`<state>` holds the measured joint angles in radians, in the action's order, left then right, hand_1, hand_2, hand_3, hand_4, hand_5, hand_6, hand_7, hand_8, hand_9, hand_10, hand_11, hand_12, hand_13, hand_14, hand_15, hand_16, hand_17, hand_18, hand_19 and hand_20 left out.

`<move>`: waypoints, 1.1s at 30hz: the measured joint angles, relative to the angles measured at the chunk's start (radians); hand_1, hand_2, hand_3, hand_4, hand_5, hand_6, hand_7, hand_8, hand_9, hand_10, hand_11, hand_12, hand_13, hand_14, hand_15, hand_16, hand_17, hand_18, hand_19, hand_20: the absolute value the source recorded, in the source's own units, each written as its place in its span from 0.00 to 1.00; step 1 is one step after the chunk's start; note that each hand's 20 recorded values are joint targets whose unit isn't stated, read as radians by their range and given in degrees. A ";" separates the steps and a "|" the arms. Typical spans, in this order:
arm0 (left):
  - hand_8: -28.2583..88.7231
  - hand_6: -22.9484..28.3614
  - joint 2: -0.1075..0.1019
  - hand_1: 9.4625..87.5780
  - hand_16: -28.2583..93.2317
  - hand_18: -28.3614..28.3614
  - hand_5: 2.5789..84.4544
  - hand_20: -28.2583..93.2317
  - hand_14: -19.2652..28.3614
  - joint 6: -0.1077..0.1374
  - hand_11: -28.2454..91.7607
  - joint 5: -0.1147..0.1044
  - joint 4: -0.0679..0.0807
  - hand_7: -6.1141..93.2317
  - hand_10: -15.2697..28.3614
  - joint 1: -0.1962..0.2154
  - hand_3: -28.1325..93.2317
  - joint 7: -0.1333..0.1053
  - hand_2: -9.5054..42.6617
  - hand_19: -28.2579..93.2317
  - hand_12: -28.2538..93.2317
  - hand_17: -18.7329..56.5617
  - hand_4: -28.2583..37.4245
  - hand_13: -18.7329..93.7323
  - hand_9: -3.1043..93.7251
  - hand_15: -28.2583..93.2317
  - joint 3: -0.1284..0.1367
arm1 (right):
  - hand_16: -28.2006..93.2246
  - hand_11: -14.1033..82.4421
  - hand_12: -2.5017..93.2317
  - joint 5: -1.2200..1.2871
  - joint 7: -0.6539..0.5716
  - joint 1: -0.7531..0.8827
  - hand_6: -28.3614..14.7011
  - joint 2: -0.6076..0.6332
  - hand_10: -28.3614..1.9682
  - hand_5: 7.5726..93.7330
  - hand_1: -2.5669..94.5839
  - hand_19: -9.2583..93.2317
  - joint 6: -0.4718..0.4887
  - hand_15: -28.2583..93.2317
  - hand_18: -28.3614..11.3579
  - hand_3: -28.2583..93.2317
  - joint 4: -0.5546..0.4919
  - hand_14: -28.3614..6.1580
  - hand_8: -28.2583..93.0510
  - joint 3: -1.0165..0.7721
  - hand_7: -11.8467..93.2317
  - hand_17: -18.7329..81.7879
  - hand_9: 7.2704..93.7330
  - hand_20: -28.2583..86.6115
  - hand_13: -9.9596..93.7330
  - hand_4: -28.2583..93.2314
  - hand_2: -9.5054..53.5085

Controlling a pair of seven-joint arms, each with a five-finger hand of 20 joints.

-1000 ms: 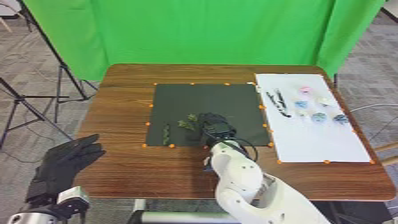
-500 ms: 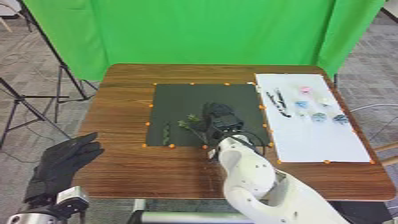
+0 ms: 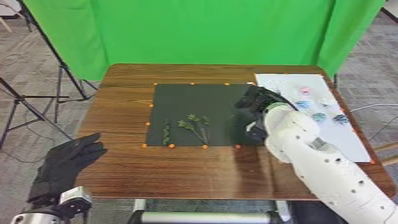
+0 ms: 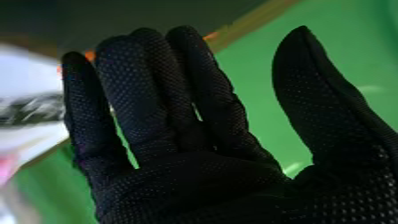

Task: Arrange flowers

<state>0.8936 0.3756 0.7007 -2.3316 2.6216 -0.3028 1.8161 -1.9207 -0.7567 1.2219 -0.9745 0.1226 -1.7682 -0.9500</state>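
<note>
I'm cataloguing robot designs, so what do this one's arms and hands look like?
The right arm is white, with rounded segments and small dark round spots. The right hand wears a black fabric glove with a fine dotted texture; the left hand wears black too, with a white wrist piece.

The right arm stretches forward, its right hand open, thumb spread. The left hand hangs open too.

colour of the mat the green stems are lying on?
Black or very dark grey mat; head view shows it best.
</note>
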 measured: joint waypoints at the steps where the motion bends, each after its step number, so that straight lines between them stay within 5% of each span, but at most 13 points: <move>1: 0.16 0.76 0.000 0.24 0.11 0.88 0.59 0.33 1.00 0.000 0.57 0.000 0.001 0.21 0.89 -0.004 0.89 0.000 0.32 0.73 0.30 0.12 0.18 0.44 0.46 0.76 -0.003 | 0.36 0.67 0.25 -0.036 -0.007 -0.008 0.37 0.004 0.16 0.58 0.31 0.81 0.002 0.86 0.03 0.91 0.014 0.31 0.14 0.006 0.40 0.38 0.54 0.22 0.60 0.02 0.15; 8: 0.16 0.76 -0.001 0.24 0.11 0.88 0.59 0.33 1.00 -0.002 0.57 0.000 0.005 0.21 0.89 -0.030 0.89 0.000 0.32 0.73 0.30 0.12 0.18 0.43 0.46 0.76 -0.015 | 0.37 0.69 0.25 -0.232 -0.066 -0.018 0.36 0.022 0.14 0.59 0.30 0.83 -0.016 0.87 0.01 0.90 0.068 0.30 0.14 0.020 0.39 0.39 0.55 0.23 0.61 0.02 0.14; 14: 0.16 0.76 -0.001 0.24 0.11 0.88 0.59 0.33 1.00 -0.003 0.57 -0.001 0.009 0.21 0.89 -0.033 0.89 0.000 0.31 0.73 0.30 0.12 0.18 0.43 0.46 0.76 -0.017 | 0.37 0.72 0.26 -0.296 -0.090 -0.027 0.35 0.041 0.15 0.59 0.31 0.85 -0.138 0.89 0.00 0.90 0.121 0.29 0.14 0.069 0.39 0.41 0.56 0.23 0.63 0.03 0.12; 33: 0.16 0.76 0.002 0.24 0.11 0.88 0.59 0.33 1.00 -0.020 0.57 0.000 0.018 0.21 0.89 -0.066 0.88 0.010 0.31 0.73 0.30 0.12 0.18 0.43 0.46 0.76 -0.033 | 0.39 0.73 0.26 -0.368 -0.121 -0.016 0.37 0.018 0.16 0.62 0.35 0.88 -0.072 0.89 0.00 0.89 0.196 0.29 0.14 0.022 0.39 0.43 0.59 0.19 0.65 0.02 0.08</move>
<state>0.8952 0.3552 0.7003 -2.3138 2.5556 -0.2926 1.7834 -2.2891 -0.8776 1.2058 -0.9561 0.0510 -1.5719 -0.9279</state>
